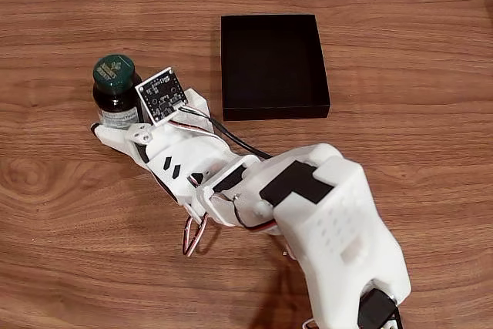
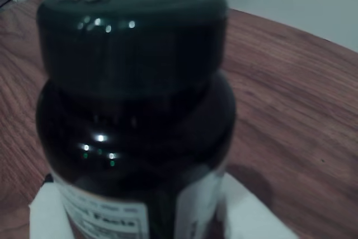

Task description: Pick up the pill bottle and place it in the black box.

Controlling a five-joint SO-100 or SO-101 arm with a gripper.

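one pill bottle (image 1: 115,90) upright on the table (image 1: 400,75), left of the black box (image 1: 273,63) | gripper (image 1: 115,125) round it, i can't tell if clamped | glass looks slick, rigid, breakable; i'd hold the labelled body, not the cap

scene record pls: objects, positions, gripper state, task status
surface: wooden table
bottle: upright, left of the box in the fixed view, cap on
box: on the table, apart from the bottle
gripper: at the bottle, fingers on both sides; grip cannot be told
wrist view: bottle close up
task status: bottle not yet in the box
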